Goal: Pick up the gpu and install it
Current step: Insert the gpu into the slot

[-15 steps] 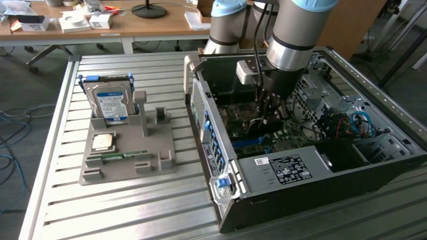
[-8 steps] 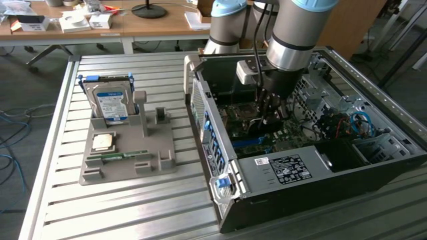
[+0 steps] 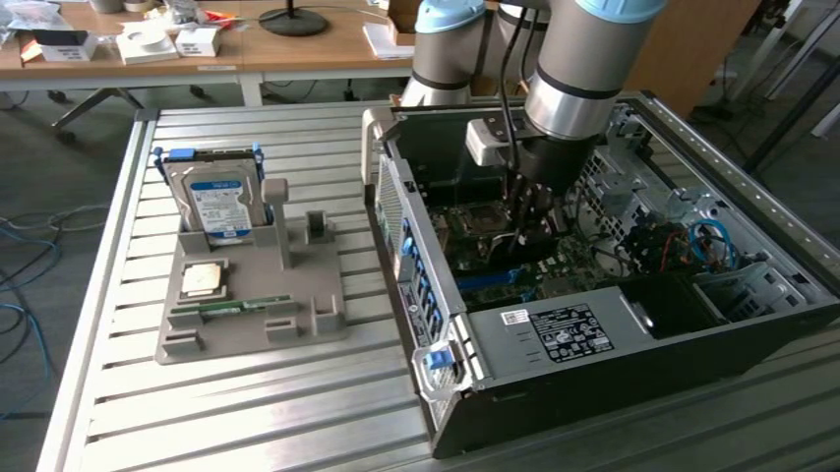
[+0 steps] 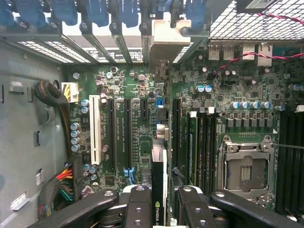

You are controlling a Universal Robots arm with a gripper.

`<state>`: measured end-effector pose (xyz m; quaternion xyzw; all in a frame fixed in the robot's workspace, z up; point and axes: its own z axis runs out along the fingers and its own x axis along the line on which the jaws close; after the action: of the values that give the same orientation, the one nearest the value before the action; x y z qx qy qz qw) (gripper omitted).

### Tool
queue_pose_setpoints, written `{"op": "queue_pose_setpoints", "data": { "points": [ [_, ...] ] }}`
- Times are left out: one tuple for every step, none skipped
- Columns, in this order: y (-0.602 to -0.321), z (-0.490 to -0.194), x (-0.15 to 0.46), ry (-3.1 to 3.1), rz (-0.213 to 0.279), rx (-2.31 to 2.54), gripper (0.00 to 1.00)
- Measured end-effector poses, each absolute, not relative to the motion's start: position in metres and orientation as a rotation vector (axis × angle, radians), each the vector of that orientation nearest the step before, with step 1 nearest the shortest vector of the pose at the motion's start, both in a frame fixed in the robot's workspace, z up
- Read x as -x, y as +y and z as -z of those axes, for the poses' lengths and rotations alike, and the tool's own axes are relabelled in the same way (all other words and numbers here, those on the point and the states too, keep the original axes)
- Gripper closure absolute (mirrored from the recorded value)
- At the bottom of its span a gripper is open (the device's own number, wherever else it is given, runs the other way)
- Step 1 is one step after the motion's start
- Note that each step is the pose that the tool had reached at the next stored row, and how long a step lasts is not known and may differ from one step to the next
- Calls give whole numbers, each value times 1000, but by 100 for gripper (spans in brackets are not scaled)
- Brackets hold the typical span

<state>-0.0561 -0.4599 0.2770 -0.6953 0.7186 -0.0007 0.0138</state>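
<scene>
The gpu (image 4: 159,164) is seen edge-on as a thin dark card with a green logo near my fingers. Its silver end bracket (image 4: 164,42) reaches the case's rear slot openings. My gripper (image 4: 159,211) is shut on the card, one black finger (image 4: 137,204) on each side of it. The card stands upright over the green motherboard (image 4: 128,95), between the long black expansion slots. I cannot tell whether it is seated in a slot. In the exterior view my gripper (image 3: 525,231) reaches down inside the open computer case (image 3: 552,334).
The empty CPU socket (image 4: 244,171) and RAM slots lie beside the card, with cable bundles (image 4: 61,183) at the case wall. On the slatted table, a grey holder (image 3: 250,295) carries a hard drive (image 3: 216,202), a CPU (image 3: 204,278) and a RAM stick (image 3: 230,307).
</scene>
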Motion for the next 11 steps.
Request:
{"op": "queue_pose_setpoints", "data": {
  "points": [
    [-460,-277,56,2238,2,2165,74],
    [-460,-276,56,2238,3,2166,74],
    [-460,-276,56,2239,4,2166,74],
    [-460,-276,56,2239,5,2167,74],
    [-460,-276,56,2239,5,2167,74],
    [-460,-276,56,2239,5,2167,74],
    [-460,-276,56,2239,5,2167,74],
    [-460,-276,56,2239,5,2167,74],
    [-460,-276,56,2239,5,2167,74],
    [-460,-276,56,2239,5,2167,74],
    [-460,-276,56,2239,5,2167,74]
  ]
}}
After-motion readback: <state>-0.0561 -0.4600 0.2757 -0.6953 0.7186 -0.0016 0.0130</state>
